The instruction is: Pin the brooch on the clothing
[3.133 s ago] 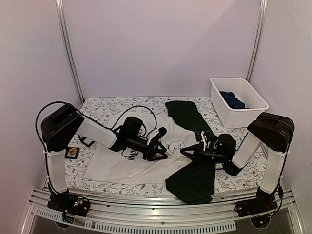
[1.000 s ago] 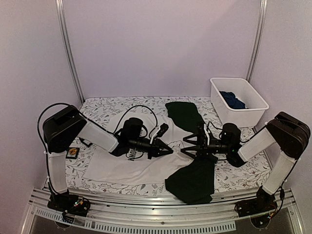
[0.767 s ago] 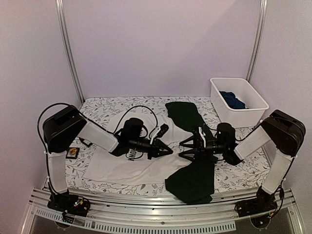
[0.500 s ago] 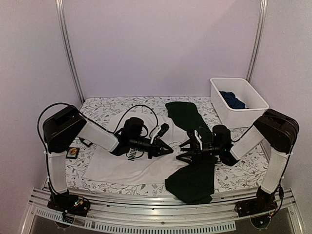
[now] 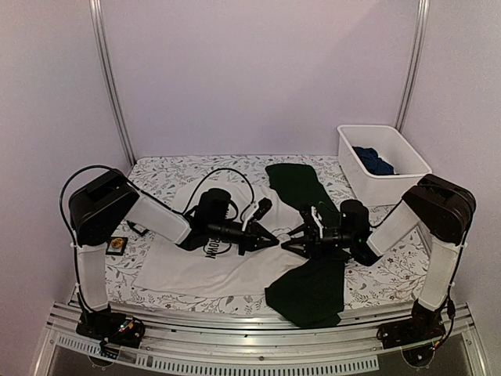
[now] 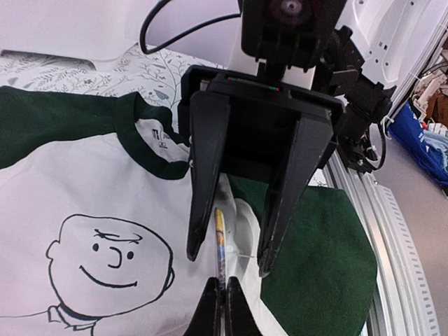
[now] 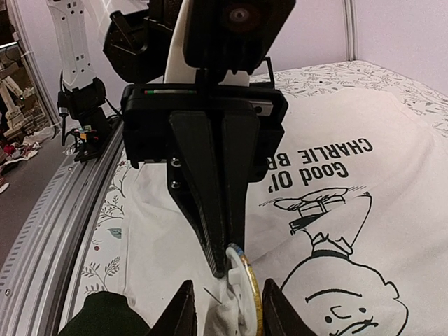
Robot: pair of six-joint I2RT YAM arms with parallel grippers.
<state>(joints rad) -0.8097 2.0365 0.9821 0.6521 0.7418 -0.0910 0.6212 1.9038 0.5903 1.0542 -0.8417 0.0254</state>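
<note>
White cotton of the clothing [image 6: 77, 189] lies spread on the flowered table cover [image 5: 160, 174], soft and limp, likely to pucker. The brooch [image 6: 219, 241], a thin, stiff, light disc, is pinched at its rim, the safest hold I judge, by the closed left gripper [image 6: 220, 308]; the right gripper [image 7: 227, 297] stands partly open around it and a raised fold, holding nothing.

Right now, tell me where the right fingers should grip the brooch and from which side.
Grip the brooch by its flat faces, on the part sticking out past the shut fingers of the left gripper. Come head-on, facing that gripper: the disc stands on edge, so the right gripper likely fits one finger on each face.
</note>
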